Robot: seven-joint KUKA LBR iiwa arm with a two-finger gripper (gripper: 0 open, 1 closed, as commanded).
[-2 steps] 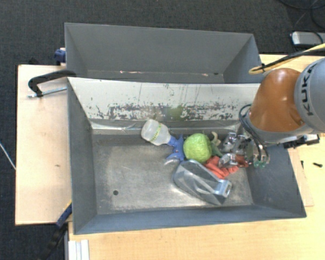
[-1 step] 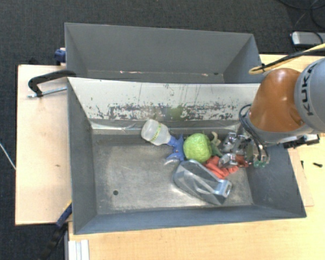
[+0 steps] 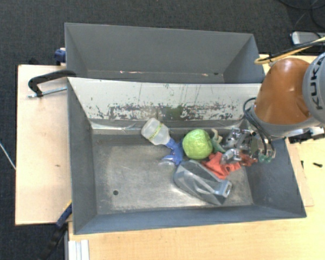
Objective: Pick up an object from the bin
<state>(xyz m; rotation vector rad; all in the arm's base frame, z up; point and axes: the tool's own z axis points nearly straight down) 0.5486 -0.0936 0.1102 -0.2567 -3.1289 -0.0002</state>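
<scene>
My gripper (image 3: 234, 147) is low at the right side of the bin, its fingers down over a red object (image 3: 221, 164) that lies against the right wall. A green ball (image 3: 197, 144) sits just left of the gripper. In front of it lies a clear grey plastic bottle (image 3: 201, 184) on its side. The view does not show whether anything is between the fingers.
A small clear bottle with a yellowish band (image 3: 155, 131) lies near the back wall, and a blue piece (image 3: 173, 154) lies between it and the green ball. The arm with its orange cover reaches in over the right rim.
</scene>
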